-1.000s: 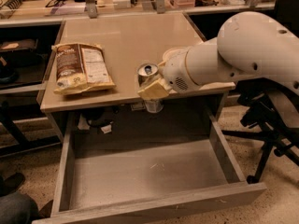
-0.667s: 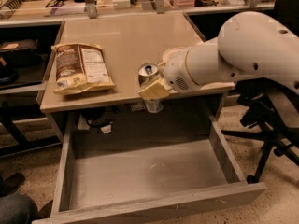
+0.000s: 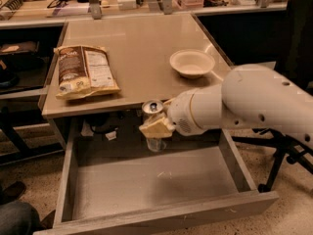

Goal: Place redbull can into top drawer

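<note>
The redbull can (image 3: 153,109) is a slim silvery can with a pull-tab top. It hangs upright just past the table's front edge, above the back of the open top drawer (image 3: 151,182). My gripper (image 3: 155,129) is shut on the redbull can, its pale fingers (image 3: 154,128) wrapped around the can's body. The white arm reaches in from the right. The drawer is pulled fully out and its pale bottom is bare.
A brown chip bag (image 3: 84,71) lies on the left of the tan table (image 3: 137,43). A white round bowl (image 3: 192,63) sits on the table's right side. Cluttered shelves stand behind, and a black chair base (image 3: 283,155) is to the right.
The arm has lowered and moved forward, carrying the can off the table edge to over the open drawer. The bowl, hidden behind the arm before, now shows.
</note>
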Controlling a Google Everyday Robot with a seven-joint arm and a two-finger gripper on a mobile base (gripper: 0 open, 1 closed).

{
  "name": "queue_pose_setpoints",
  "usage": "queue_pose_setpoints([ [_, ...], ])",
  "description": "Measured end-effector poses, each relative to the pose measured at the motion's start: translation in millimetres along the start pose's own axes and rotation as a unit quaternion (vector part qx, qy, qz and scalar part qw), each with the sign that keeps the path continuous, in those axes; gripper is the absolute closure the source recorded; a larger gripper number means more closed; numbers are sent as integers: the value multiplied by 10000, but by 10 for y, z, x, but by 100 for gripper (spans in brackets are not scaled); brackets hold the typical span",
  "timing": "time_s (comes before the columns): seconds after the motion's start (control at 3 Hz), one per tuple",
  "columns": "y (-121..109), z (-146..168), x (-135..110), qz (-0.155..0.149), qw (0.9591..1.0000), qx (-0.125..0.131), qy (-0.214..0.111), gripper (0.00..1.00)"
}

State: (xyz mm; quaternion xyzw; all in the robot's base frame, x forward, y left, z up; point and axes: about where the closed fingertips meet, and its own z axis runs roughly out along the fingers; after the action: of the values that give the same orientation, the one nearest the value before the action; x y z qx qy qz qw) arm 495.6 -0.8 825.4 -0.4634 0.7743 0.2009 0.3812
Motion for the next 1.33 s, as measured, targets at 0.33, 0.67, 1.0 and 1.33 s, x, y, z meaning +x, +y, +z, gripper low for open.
queue_pose_setpoints([
  [0.33,260,192,390,472,9988,-135,41,100],
  [0.67,260,192,391,473,9988,-135,40,100],
  [1.0,311,324,508,598,9982,-19,-54,100],
  [1.33,395,656,788,833,9962,207,-165,100],
])
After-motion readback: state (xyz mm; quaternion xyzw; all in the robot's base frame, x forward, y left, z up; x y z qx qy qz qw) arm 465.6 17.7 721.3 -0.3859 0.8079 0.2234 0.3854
